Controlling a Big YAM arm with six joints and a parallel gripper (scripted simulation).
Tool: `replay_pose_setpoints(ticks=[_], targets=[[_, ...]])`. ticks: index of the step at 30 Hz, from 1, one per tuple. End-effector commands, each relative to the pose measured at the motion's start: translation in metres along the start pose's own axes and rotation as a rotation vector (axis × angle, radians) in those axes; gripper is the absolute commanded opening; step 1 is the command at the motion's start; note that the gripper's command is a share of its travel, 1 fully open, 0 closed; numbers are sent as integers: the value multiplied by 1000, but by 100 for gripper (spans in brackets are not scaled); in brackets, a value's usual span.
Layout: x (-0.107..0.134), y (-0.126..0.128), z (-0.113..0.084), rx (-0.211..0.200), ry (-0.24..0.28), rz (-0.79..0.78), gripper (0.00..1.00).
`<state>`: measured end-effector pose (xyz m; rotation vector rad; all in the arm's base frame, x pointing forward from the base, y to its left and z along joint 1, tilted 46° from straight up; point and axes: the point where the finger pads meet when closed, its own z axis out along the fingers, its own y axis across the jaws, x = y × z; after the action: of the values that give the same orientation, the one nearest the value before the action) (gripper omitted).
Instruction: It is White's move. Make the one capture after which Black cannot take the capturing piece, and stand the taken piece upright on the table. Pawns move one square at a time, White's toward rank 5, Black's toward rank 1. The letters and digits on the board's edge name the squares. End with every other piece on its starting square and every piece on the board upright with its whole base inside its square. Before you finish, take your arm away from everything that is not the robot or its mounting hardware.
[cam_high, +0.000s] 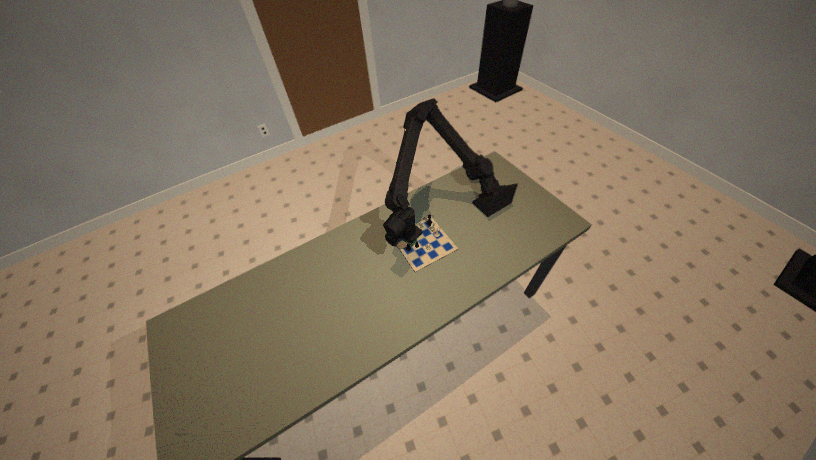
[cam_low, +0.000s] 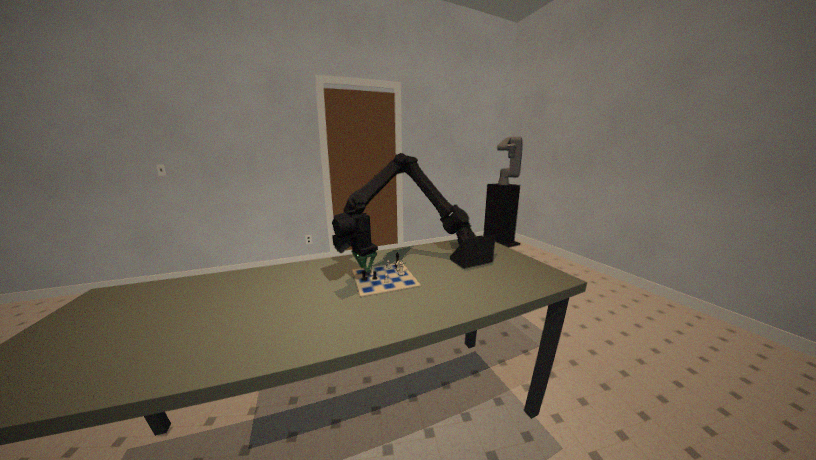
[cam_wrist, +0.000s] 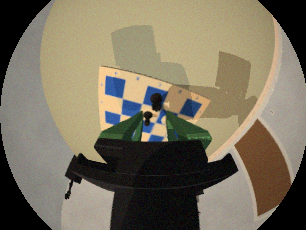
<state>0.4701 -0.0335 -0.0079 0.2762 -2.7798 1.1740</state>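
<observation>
Green fingers tip our gripper (cam_low: 365, 270) (cam_wrist: 154, 114), parted partway, over the board's (cam_high: 434, 260) (cam_low: 390, 291) (cam_wrist: 105, 100) far left part; whether they pinch anything, we cannot tell. Two black pieces stand near them at left, white ones stand mid-board and far right, and our arm's base (cam_high: 494, 201) (cam_low: 473, 252) sits right.

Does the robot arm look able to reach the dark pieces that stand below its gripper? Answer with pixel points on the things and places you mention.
Probably yes: in the wrist view, the gripper (cam_high: 412, 242) (cam_low: 365, 269) (cam_wrist: 154, 114) points down at the board (cam_high: 416, 269) (cam_low: 361, 293) (cam_wrist: 102, 70), its fingers apart and nothing visible blocking the way, though the two dark pieces (cam_wrist: 156, 101) look close together.
</observation>
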Motion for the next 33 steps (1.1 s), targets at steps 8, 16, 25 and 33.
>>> replay_pose_setpoints(ticks=[8, 16, 25, 33], targets=[[-11, -18, -10, -1, -36, 40, 36], [-12, -19, -11, -1, -39, 41, 36], [-20, -26, -16, -2, -50, 52, 36], [-16, -24, -14, -1, -42, 44, 36]])
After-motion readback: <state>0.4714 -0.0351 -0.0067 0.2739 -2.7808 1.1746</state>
